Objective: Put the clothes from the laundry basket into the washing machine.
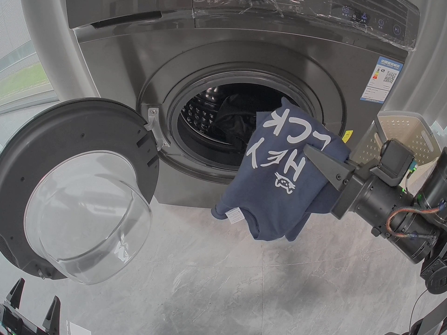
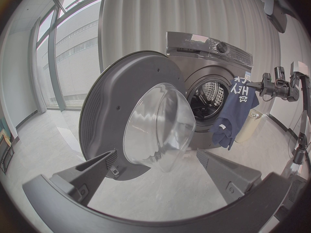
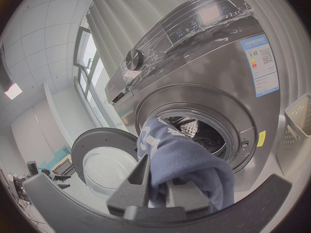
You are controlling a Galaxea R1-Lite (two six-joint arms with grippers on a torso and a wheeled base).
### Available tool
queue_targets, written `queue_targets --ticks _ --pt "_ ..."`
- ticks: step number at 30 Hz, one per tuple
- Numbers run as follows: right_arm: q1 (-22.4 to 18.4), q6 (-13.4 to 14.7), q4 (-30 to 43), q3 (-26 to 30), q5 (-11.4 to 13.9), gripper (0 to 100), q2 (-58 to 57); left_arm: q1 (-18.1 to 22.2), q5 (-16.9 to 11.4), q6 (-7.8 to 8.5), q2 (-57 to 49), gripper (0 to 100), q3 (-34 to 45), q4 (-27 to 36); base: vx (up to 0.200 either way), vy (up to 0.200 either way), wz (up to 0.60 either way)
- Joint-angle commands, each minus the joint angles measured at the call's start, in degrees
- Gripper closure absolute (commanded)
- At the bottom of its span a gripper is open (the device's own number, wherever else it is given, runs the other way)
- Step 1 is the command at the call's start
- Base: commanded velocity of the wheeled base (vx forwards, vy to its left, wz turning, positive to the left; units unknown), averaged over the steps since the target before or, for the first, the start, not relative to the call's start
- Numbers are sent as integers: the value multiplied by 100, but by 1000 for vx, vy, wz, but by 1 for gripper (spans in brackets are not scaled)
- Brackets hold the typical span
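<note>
Right gripper (image 1: 317,158) clenched on navy shirt (image 1: 274,177), hanging before washing machine (image 1: 135,56) mouth (dark garment (image 1: 233,119) inside); left gripper (image 2: 156,152) spread wide, empty.

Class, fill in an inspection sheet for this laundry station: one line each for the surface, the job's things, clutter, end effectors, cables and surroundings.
Surface: grey tiled floor.
Job's things: washing machine with its door swung open; dark garment lying in the drum; navy shirt hanging in front of the opening's right side; beige laundry basket to the machine's right, contents hidden.
Clutter: nothing seen.
End effectors: right end effector shut on the navy shirt; left end effector open, holding nothing, low, facing the door.
Cables: orange cable looped at the right wrist, apart from the shirt.
Surroundings: pleated curtain behind the machine; large windows to its left.
</note>
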Motion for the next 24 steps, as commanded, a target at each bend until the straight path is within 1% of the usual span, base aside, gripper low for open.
queue_targets --ticks 1,5,6,7,8,9,12,16,19,20,21,22,23,24 --pt "300 50 -35 -303 -276 100 359 2 -18 16 -101 0 101 -1 0 0 0" --pt "406 129 -44 -426 -303 100 368 -7 -45 16 -92 0 101 -1 0 0 0" --pt "388 173 -44 -435 -303 100 385 11 -45 60 -101 0 101 -9 0 0 0" --pt "353 217 -53 -452 -303 100 438 11 -97 218 -101 0 101 -27 0 0 0" --pt "344 243 -70 -479 -303 100 464 2 -238 359 -101 0 101 -45 0 0 0" --pt "344 261 -70 -531 -303 100 491 -7 -370 412 -101 0 101 -45 0 0 0" --pt "344 305 -70 -619 -303 100 508 -7 -370 368 -101 0 101 -45 0 0 0" --pt "274 349 -70 -698 -311 100 526 -7 -361 359 -101 0 101 -45 0 0 0" --pt "186 340 -62 -733 -311 100 526 11 -335 262 -101 0 66 -124 0 0 0" --pt "133 349 -62 -733 -303 100 517 37 -291 -116 -48 0 -417 -598 0 0 0" --pt "116 340 -62 -733 -303 100 526 81 -317 -256 66 0 -830 -827 0 0 0" --pt "116 340 -62 -742 -303 100 535 178 -475 -335 391 0 -1226 -959 0 0 0" --pt "116 340 -53 -777 -303 100 543 213 -686 -344 787 0 -1437 -985 0 0 0" --pt "116 340 -53 -865 -303 100 596 204 -1143 -326 1138 0 -1472 -976 0 0 0"
